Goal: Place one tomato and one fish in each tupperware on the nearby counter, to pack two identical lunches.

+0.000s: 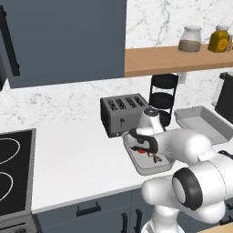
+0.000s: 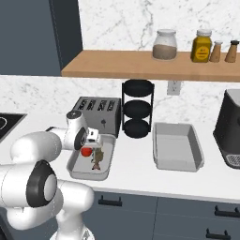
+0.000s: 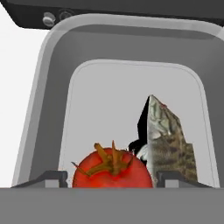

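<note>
On the white counter the nearer tupperware holds a red tomato and a mottled fish. My gripper hangs low over this tray. In the hand view the tomato sits on the tray floor between my fingertips, with a thin gap on each side, so the gripper is open. The fish lies just right of the tomato, inside the tray wall. The second tupperware stands to the right with a bare floor.
A slotted grey toaster stands right behind the nearer tray. A black three-tier rack sits beside it, and a dark appliance stands at far right. A stove lies to the left. A wooden shelf with jars hangs above.
</note>
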Controlling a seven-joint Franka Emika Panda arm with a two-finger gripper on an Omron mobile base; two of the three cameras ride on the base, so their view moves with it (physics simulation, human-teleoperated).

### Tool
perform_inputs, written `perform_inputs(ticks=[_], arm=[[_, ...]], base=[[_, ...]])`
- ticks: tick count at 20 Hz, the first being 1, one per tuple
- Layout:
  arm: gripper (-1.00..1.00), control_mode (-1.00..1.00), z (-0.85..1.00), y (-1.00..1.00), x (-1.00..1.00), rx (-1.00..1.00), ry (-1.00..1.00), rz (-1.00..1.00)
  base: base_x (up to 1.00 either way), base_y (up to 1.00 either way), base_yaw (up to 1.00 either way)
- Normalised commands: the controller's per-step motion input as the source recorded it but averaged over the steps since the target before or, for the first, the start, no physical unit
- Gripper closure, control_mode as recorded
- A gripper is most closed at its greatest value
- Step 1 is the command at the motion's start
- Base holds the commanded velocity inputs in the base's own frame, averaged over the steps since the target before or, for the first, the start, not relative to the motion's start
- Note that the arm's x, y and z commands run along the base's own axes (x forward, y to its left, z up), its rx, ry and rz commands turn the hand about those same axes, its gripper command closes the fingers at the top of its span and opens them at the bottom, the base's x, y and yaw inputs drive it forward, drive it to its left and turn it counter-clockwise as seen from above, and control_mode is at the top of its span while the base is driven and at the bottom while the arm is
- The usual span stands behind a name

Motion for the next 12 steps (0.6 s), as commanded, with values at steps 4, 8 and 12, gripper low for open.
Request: perform_inputs(ticks=[4,8,12], arm=[[-1.00,-1.00,0.00,0.00,-0.11,0.00,0.00,-0.02],[-1.00,-1.00,0.13,0.00,-0.54,0.02,-0.03,-0.02],[-1.00,-1.00,0.54,-0.01,-0.96,0.02,-0.08,-0.01]], base=[[0.00,0.00,0.00],[0.00,0.00,0.00],[0.00,0.00,0.00]])
